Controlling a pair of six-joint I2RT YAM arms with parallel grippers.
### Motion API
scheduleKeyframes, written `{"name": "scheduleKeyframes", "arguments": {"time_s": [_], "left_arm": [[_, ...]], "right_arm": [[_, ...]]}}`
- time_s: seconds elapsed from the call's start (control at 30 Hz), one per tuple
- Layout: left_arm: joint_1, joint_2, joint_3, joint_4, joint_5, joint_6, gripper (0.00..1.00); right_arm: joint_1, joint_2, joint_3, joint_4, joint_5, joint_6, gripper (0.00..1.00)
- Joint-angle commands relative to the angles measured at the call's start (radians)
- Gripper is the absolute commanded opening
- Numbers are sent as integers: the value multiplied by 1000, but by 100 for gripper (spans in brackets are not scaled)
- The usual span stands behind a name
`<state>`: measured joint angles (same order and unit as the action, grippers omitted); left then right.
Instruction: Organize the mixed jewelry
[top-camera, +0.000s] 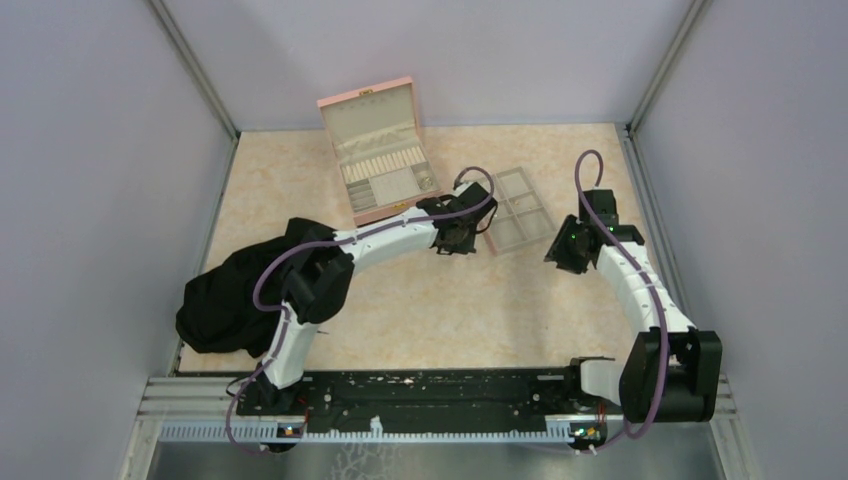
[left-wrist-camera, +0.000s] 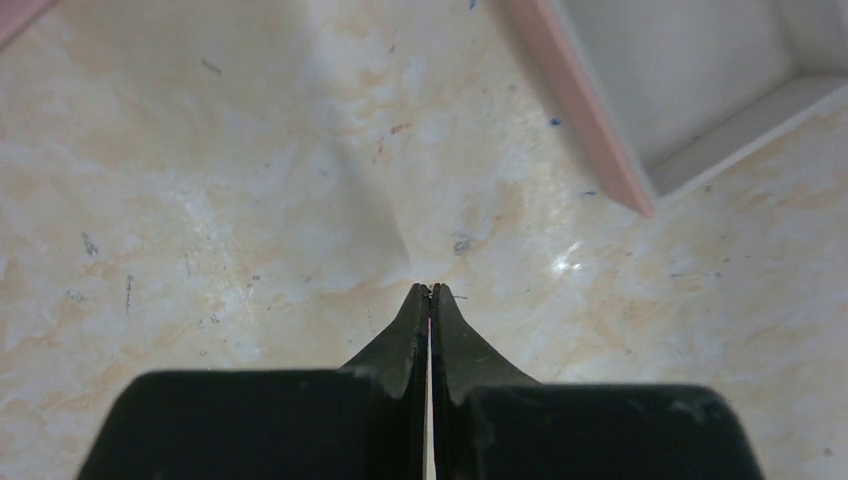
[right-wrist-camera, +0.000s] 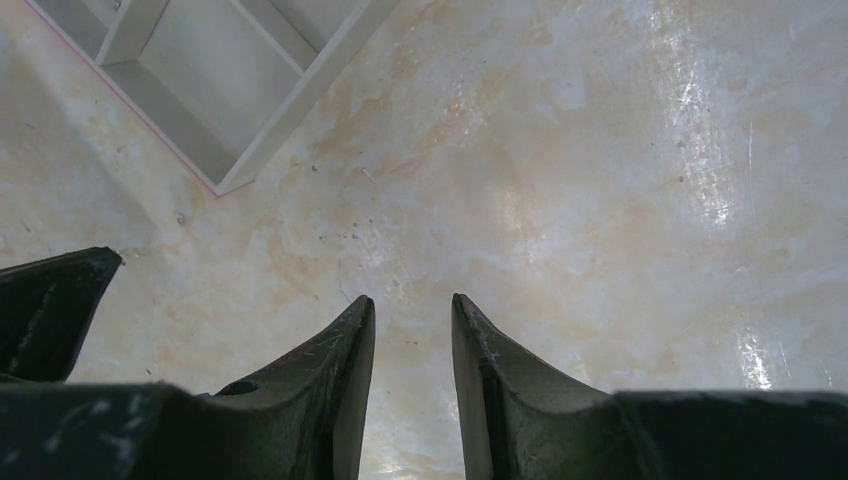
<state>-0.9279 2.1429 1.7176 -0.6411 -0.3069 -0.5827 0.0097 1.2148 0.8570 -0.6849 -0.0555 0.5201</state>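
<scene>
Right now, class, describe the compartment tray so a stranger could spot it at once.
Find the pale marbled tabletop. Toward its far side, right of the open pink box, lies a flat tray, set askew. Unlike the box, it has no lid, only a grid of compartments.

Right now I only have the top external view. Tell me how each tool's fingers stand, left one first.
Observer: Left tool is shut, with its fingers pressed together over bare table.
Operator: Report anything in it.
Observer: Only a hair-thin sliver shows at the tips. I cannot tell whether it is jewelry.
Operator: Now the right.
Observer: Right tool is open, with nothing between its fingers. A corner of the tray sits at the upper left of that wrist view.
</scene>
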Motion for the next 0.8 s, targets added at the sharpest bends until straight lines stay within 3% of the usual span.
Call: {"name": "scheduleKeyframes", "arguments": {"time_s": [0.0, 0.23, 0.77], "left_arm": [[0, -33, 98, 61, 7, 57, 0], [39, 59, 288, 131, 37, 111, 0], [101, 244, 426, 406, 191, 183, 0]], "right_arm": [[-6, -31, 7, 13, -2, 6, 34], [-5, -32, 12, -2, 6, 3, 34], [-6, -43, 18, -50, 31, 6, 34]]}}
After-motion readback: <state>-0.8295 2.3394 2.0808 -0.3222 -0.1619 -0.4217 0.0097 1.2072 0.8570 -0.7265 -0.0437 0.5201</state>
